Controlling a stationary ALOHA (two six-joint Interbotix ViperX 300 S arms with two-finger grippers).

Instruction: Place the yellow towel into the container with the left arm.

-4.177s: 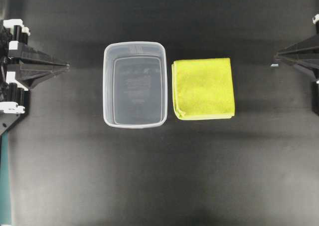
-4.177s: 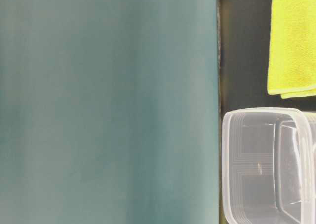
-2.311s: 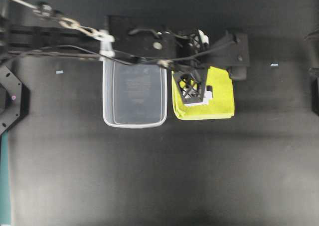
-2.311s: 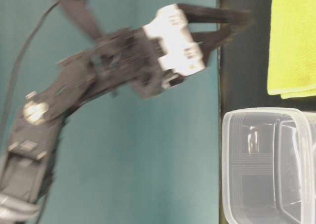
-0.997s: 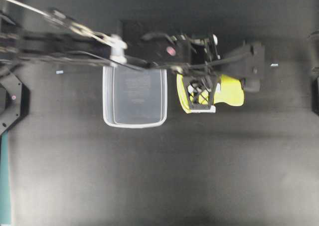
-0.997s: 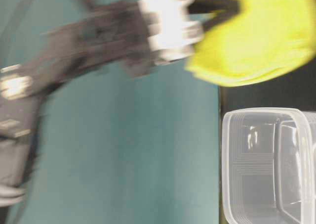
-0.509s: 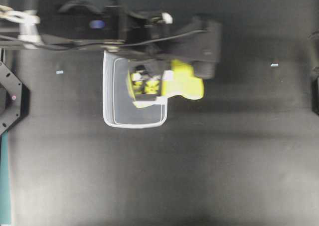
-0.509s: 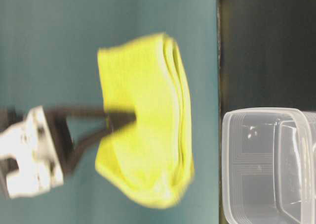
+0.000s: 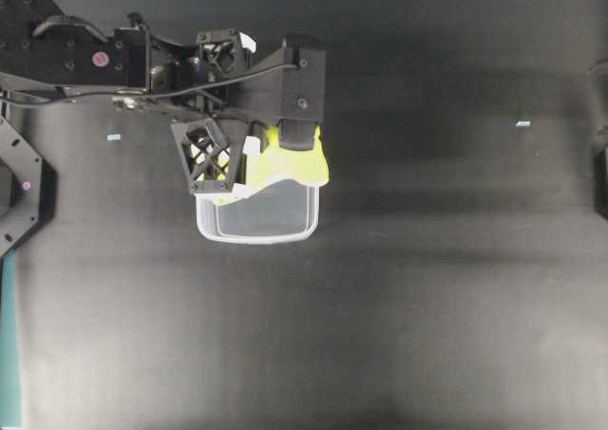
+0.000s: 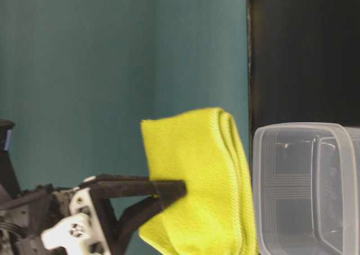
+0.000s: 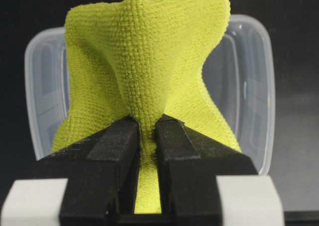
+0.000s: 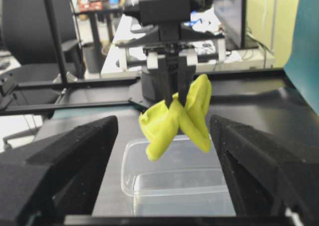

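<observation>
Clearly, the yellow towel [image 11: 144,81], a nubbly microfibre cloth bunched into drooping folds, is pinched between the black fingers of the left gripper [image 11: 147,128] and hung above the container [image 9: 271,216], a translucent round-cornered tub.

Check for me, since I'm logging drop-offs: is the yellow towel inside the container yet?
Not yet. The yellow towel hangs bunched from the shut left claw, above the container, which looks empty.

Black surface [image 9: 427,288] w/ teal backdrop [image 10: 112,52] behind; black office chair [image 12: 30,26] and cluttered desk [image 12: 239,56] in bkgd.
</observation>
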